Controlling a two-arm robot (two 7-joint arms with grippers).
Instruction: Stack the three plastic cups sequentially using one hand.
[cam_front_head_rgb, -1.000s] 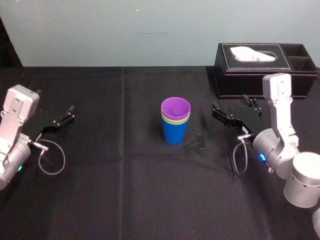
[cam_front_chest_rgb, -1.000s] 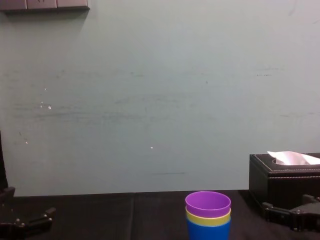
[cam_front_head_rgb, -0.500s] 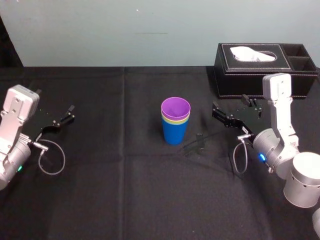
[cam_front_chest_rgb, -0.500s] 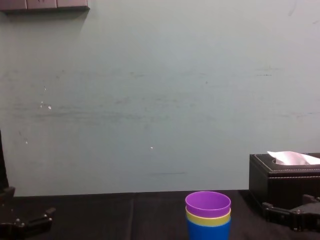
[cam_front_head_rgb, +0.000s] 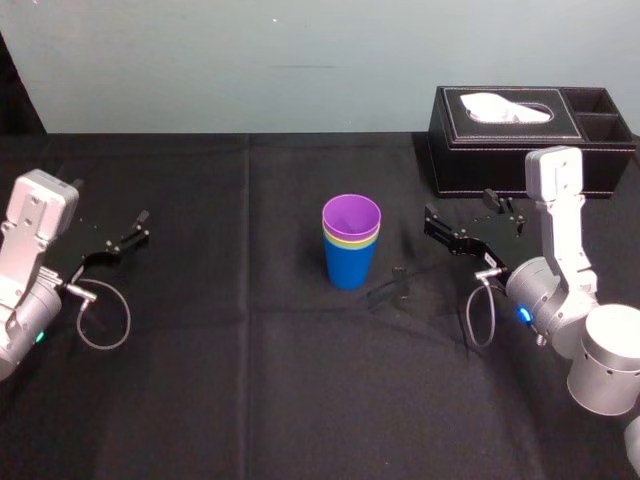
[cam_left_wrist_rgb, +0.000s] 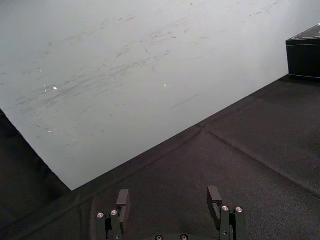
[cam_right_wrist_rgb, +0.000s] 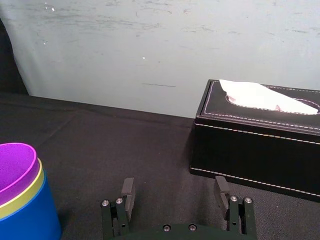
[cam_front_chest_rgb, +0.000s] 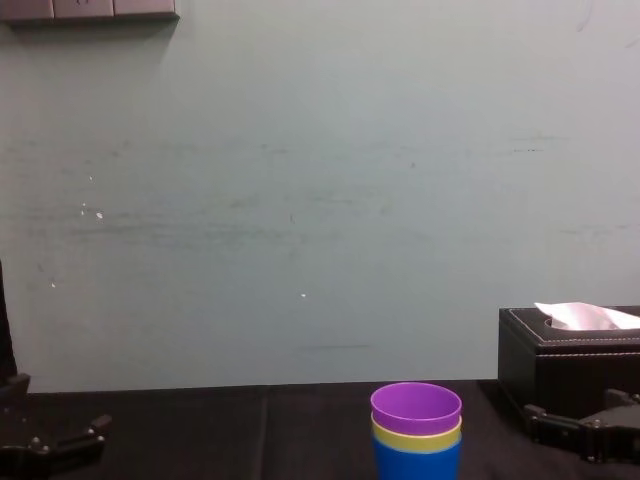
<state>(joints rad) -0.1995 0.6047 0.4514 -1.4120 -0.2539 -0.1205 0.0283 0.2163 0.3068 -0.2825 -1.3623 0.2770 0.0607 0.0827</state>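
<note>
three plastic cups (cam_front_head_rgb: 351, 250): nested, purple topmost, well left of right gripper (cam_right_wrist_rgb: 174, 183) fingers | those fingers: spread, empty | left gripper (cam_left_wrist_rgb: 168, 193): spread, idle | judgement: stacking looks done; avoid nudging.

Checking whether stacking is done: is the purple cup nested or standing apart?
Nested: the purple cup sits inside the yellow-green cup, itself inside the blue cup. The left tool and right tool hang open, apart.

Left arm (cam_front_head_rgb: 28, 262) sits low at the left edge of the desk (cam_front_head_rgb: 250, 400); left gripper (cam_front_head_rgb: 124, 235) points inward, jaws spread apart, holding nothing; right arm (cam_front_head_rgb: 560, 245) stands bent upright near the desk's right edge; right gripper (cam_front_head_rgb: 468, 226) faces the desk's middle, jaws likewise parted, empty.
</note>
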